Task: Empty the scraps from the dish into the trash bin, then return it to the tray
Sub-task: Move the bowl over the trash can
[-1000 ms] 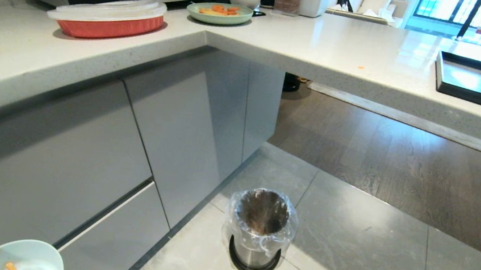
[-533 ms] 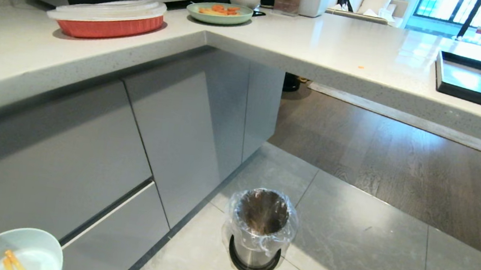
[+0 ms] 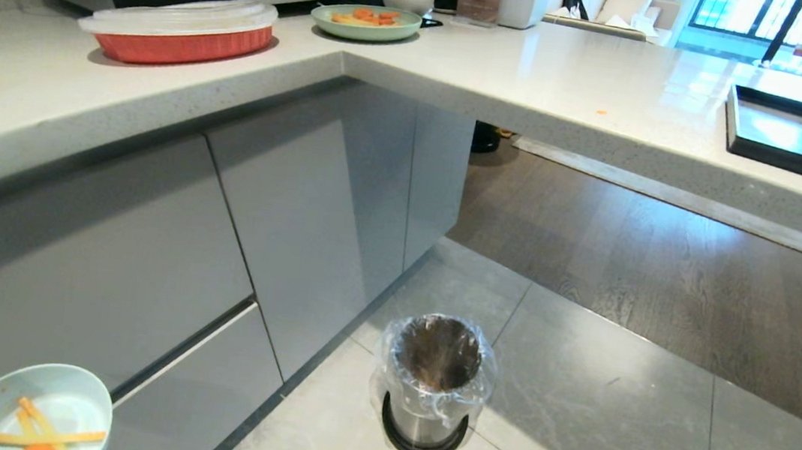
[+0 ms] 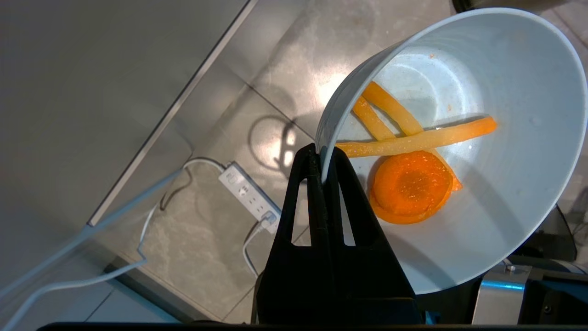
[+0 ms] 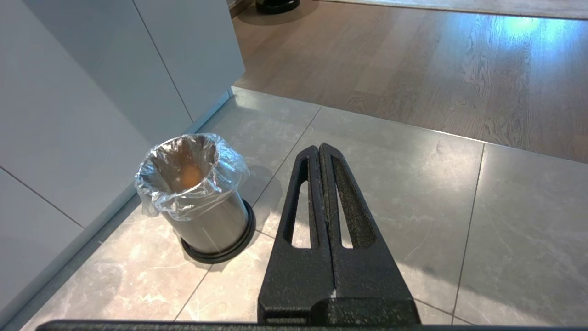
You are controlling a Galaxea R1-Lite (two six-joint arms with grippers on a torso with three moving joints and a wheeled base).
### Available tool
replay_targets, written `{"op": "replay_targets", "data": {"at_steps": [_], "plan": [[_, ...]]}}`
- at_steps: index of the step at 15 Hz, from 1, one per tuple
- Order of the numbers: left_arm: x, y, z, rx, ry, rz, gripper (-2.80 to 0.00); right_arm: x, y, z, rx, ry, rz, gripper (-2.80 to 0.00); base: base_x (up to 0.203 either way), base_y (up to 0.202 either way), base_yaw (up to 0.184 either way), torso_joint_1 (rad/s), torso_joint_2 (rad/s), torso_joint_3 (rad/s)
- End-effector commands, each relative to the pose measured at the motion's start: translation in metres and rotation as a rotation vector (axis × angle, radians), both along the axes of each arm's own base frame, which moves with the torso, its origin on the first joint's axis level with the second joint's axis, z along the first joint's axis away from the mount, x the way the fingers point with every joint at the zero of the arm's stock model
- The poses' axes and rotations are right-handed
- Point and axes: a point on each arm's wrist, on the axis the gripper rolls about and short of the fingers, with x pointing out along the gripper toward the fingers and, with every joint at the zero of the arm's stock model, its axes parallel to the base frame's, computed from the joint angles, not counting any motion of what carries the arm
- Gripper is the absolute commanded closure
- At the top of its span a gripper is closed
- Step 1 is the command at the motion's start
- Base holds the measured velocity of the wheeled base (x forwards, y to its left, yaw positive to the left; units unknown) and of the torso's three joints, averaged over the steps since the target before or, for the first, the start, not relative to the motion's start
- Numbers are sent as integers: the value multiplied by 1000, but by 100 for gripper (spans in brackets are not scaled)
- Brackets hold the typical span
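Above grey floor tiles (image 3: 574,426), left tool (image 4: 321,161) clamped on dish (image 4: 505,220) rim, right tool (image 5: 320,149) closed, empty.

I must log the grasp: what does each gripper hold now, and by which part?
The left gripper holds the pale-blue bowl by its rim. The right gripper holds nothing.

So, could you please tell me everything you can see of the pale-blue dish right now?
The dish is a small round bowl, glossy pale blue outside and whiter inside, ceramic-looking. The left gripper is shut on its rim, one finger inside and one outside, holding it above the tiled floor by the grey cabinets, to the left of the trash bin and short of it. It still carries the scraps: a carrot round and a few pale-yellow sticks, plus small orange specks.
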Motion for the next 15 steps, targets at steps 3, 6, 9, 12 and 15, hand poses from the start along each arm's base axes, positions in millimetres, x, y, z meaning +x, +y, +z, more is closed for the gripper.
{"op": "replay_targets", "data": {"at_steps": [3, 6, 9, 12, 15], "plan": [[12, 6, -17, -37, 114, 7, 0, 0, 0, 0, 0, 0, 0, 0, 0, 0, 0, 0, 0, 0], [28, 20, -25, 26, 160, 67, 0, 0, 0, 0, 0, -1, 0, 0, 0, 0, 0, 0, 0, 0], [29, 21, -40, 13, 224, 72, 0, 0, 0, 0, 0, -2, 0, 0, 0, 0, 0, 0, 0, 0], [25, 26, -47, 64, 220, 127, 0, 0, 0, 0, 0, -2, 0, 0, 0, 0, 0, 0, 0, 0], [29, 22, -51, 88, 150, 104, 0, 0, 0, 0, 0, 0, 0, 0, 0, 0, 0, 0, 0, 0]]}}
